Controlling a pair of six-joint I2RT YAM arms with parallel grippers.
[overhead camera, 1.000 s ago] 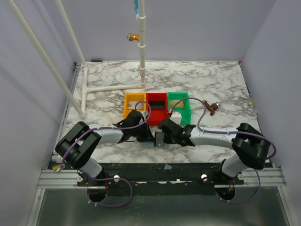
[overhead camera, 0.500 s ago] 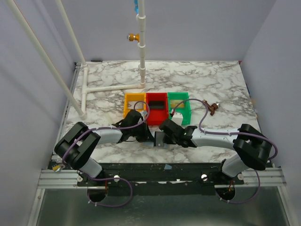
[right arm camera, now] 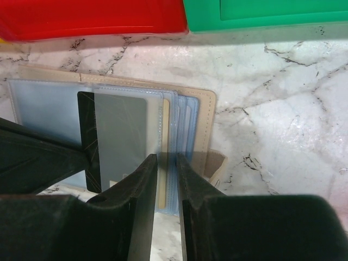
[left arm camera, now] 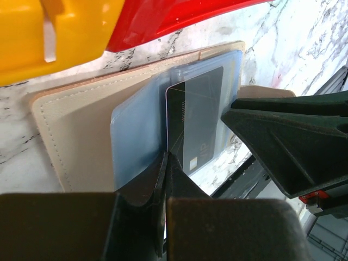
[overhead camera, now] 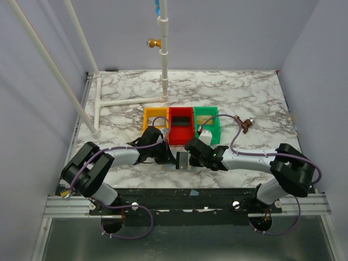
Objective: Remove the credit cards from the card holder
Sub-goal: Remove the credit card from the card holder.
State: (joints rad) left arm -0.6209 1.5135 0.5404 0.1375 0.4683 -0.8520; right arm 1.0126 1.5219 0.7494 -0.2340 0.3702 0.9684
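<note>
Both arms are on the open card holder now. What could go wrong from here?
The right jaws stand slightly open over stacked clear sleeves; closing there may pinch sleeves, not a card, and a pull would drag the card holder.
The left jaws are shut on the bare edge of the dark card; if they pinch the sleeve too, it may not slide out.
The red tray sits close behind; the holder could jam against it.
</note>
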